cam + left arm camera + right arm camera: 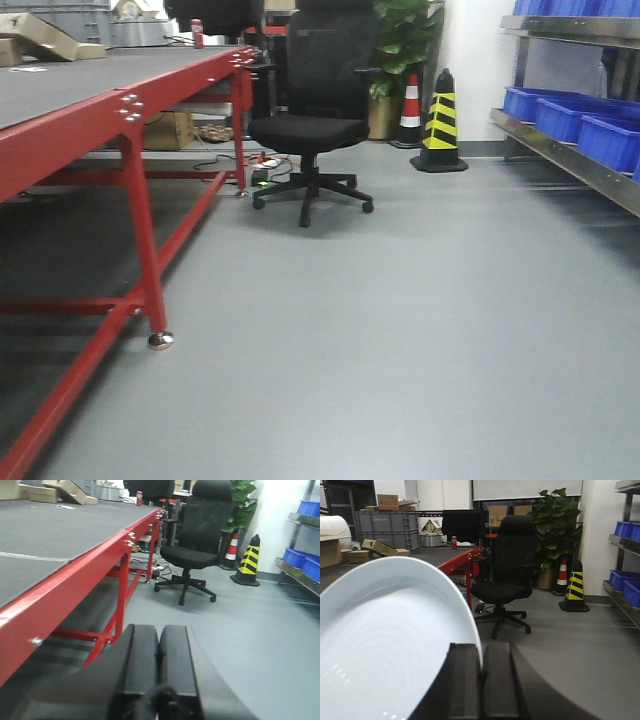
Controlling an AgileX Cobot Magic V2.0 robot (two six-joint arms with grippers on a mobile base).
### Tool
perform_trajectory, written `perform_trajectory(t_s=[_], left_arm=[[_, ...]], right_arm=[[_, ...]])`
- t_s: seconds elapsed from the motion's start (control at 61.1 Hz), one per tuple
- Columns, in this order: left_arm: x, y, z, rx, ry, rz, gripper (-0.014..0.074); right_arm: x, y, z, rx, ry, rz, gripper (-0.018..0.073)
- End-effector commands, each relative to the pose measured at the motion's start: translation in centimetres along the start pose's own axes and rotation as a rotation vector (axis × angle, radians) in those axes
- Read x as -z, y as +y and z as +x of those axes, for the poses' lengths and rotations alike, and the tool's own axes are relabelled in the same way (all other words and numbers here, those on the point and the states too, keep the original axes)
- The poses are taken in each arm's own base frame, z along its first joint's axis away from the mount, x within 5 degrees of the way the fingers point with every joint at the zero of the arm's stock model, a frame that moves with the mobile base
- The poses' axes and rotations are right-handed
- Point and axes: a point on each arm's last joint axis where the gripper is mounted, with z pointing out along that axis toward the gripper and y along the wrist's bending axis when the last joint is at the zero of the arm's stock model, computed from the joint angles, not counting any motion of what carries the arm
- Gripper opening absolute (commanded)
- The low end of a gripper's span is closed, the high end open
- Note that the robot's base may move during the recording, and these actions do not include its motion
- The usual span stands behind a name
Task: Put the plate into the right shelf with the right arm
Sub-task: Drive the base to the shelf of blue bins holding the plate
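In the right wrist view my right gripper (482, 652) is shut on the rim of the white plate (385, 640), which stands on edge and fills the lower left of that view. The right shelf, a stainless-steel rack (570, 150), runs along the right wall in the front view, and its edge shows in the right wrist view (620, 595) and the left wrist view (300, 577). My left gripper (159, 635) is shut and empty, held above the floor beside the red table. Neither gripper nor the plate shows in the front view.
The red-framed black-topped table (100, 110) runs along the left. A black office chair (310, 120) stands ahead in the middle. A yellow-black cone (440, 125) and an orange cone (410, 105) stand by the shelf's far end. Blue bins (570, 115) sit on the shelf. Grey floor (400, 330) lies between table and shelf.
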Motion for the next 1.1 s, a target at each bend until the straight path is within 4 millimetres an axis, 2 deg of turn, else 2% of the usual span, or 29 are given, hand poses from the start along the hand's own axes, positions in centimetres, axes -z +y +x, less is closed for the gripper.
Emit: perform_trajectory(t_s=[0.0,1.08], left_arm=[[0.08,-0.06,-0.60,0.006,-0.090,0.009,-0.0047],[0.08,-0.08,-0.60,0.006,-0.089,0.012,-0.0047]], right_arm=[[0.03,0.22,-1.54,0.020,-0.103,-0.019,0.0050],[0.03,0.22,-1.54,0.020,-0.103,-0.018,0.0050]])
